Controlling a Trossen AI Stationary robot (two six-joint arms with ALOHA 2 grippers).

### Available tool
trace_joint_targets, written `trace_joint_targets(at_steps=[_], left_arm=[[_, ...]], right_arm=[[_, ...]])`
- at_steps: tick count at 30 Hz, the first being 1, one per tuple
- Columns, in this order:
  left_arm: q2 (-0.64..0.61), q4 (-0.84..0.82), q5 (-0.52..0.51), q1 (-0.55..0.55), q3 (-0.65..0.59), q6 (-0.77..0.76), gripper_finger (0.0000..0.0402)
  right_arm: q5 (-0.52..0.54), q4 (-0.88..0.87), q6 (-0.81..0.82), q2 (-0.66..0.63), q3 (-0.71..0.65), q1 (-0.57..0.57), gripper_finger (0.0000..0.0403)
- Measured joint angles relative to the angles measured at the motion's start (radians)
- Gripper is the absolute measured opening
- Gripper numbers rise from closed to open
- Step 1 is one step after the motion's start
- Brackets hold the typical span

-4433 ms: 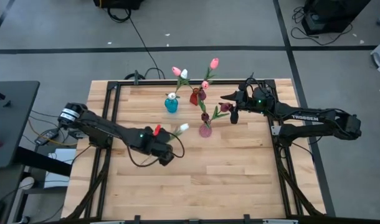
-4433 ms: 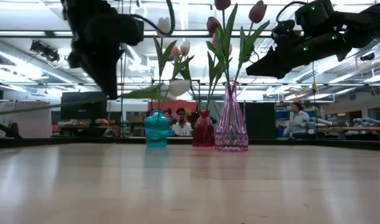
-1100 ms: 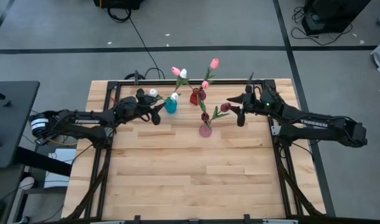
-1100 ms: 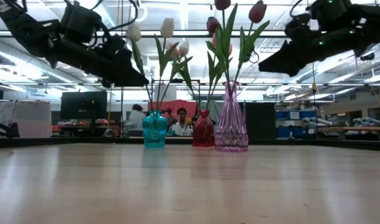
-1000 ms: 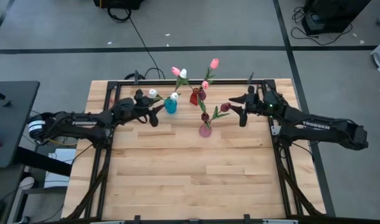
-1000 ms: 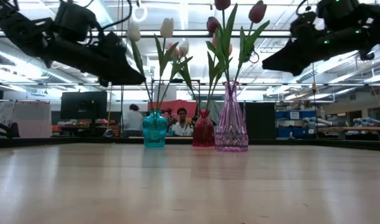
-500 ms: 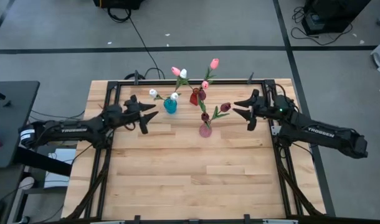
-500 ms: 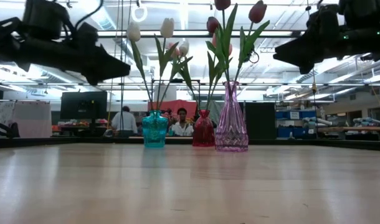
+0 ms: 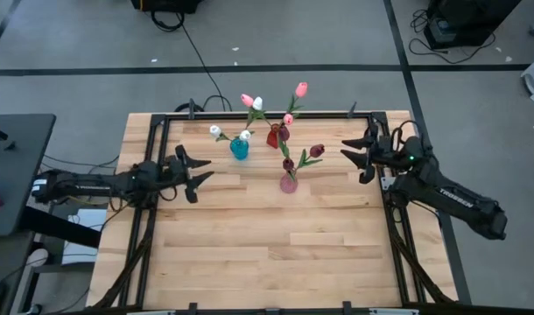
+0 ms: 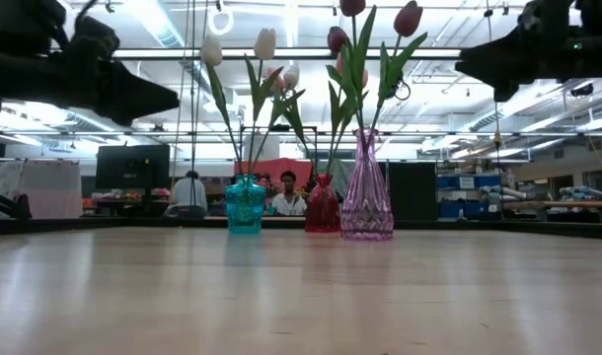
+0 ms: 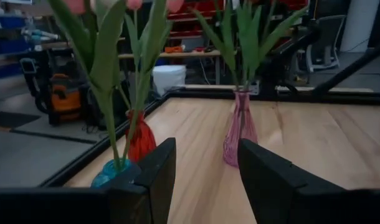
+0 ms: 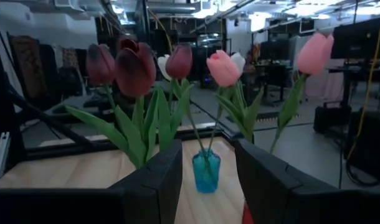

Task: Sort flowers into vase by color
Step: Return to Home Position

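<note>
In the high view all three vases stand in the upper middle of the table (image 9: pixel 249 254), close together but not touching. The blue vase (image 9: pixel 239 149) is at the left of the group. The red vase (image 9: pixel 273 136) is just right of it and a little higher in the frame, and the pink vase (image 9: pixel 288 184) is lowest. White tulips (image 9: pixel 243 136) stand in the blue vase, pink tulips (image 9: pixel 300 88) rise from the red vase, and dark red tulips (image 9: pixel 317 150) from the pink vase. The stems are upright or lean slightly.

The left arm (image 9: pixel 92 185) reaches in from the left edge at mid-height. The left jaws are spread and hold nothing, left of the blue vase and well apart from it. Its wrist view shows the two fingers (image 11: pixel 154 180) parted, with the vases beyond them. The right arm (image 9: pixel 451 197) comes in from the right edge. The right jaws, also spread and empty, sit at the upper right of the table, apart from the pink vase. In the low view both arms hang above the table at the top corners.
</note>
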Motion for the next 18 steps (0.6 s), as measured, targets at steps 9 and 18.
trace_joint_targets(at_steps=[9, 18], left_arm=[[-0.126, -0.086, -0.19, -0.238, 0.0, 0.108, 0.0176], [-0.196, -0.08, -0.123, -0.299, -0.045, 0.136, 0.0176]], right_arm=[[0.002, -0.119, 0.018, -0.146, 0.0, -0.019, 0.0159], [0.0, 0.178, 0.11, -0.218, -0.2, -0.019, 0.0159]])
